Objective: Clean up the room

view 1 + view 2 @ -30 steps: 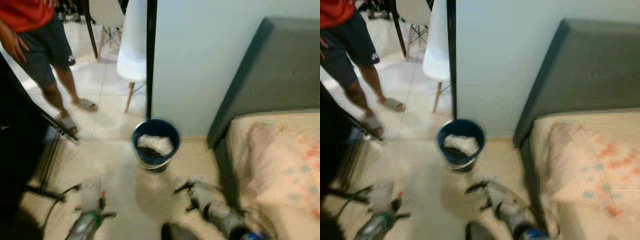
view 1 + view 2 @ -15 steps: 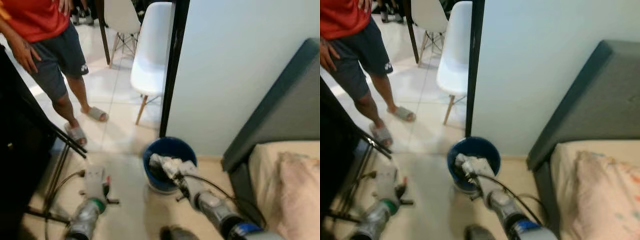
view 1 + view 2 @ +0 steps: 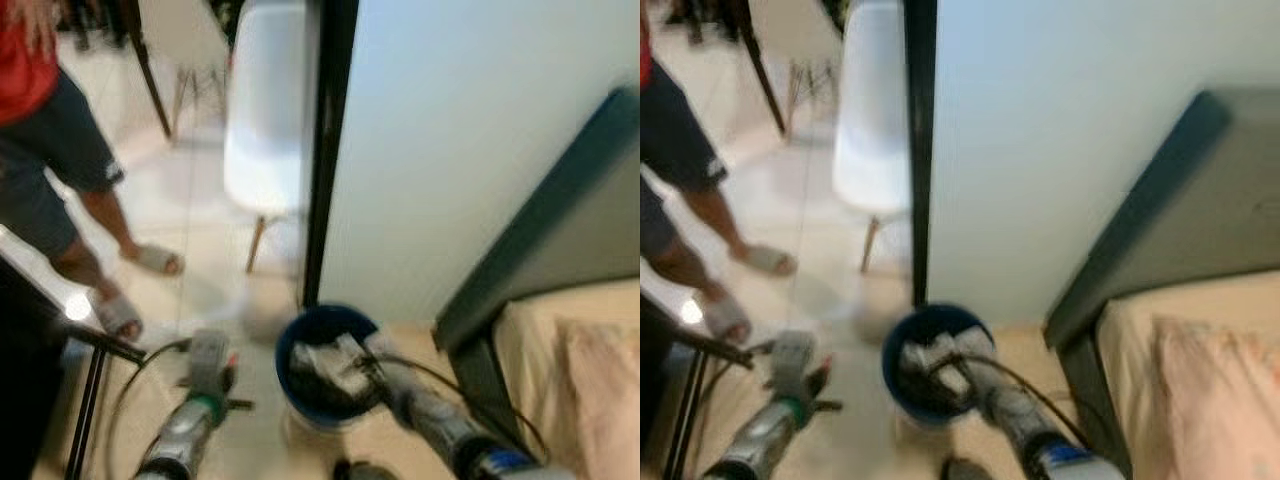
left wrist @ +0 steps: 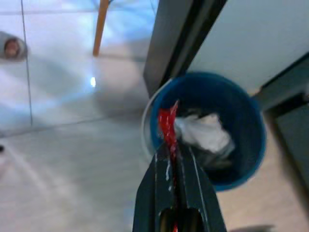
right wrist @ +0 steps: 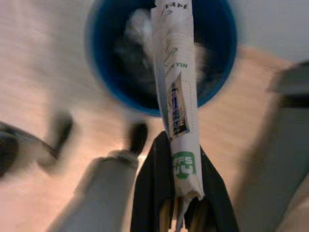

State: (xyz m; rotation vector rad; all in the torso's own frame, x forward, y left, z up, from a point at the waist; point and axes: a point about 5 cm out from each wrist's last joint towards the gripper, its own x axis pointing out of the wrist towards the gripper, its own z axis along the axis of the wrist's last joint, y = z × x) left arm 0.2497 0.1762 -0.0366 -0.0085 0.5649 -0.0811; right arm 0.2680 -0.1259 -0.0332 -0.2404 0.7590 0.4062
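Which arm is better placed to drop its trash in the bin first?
Right, probably. The right gripper holds its white wrapper over the blue bin, while the left gripper, pinching a red scrap, sits beside it.

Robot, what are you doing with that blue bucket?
The robot is tidying up by throwing rubbish away. Its right gripper is shut on a white printed wrapper and holds it over the blue bucket, which already has crumpled white paper inside. Its left gripper pinches a small red scrap beside the bucket's rim. A person in sandals stands nearby on the tiled floor.
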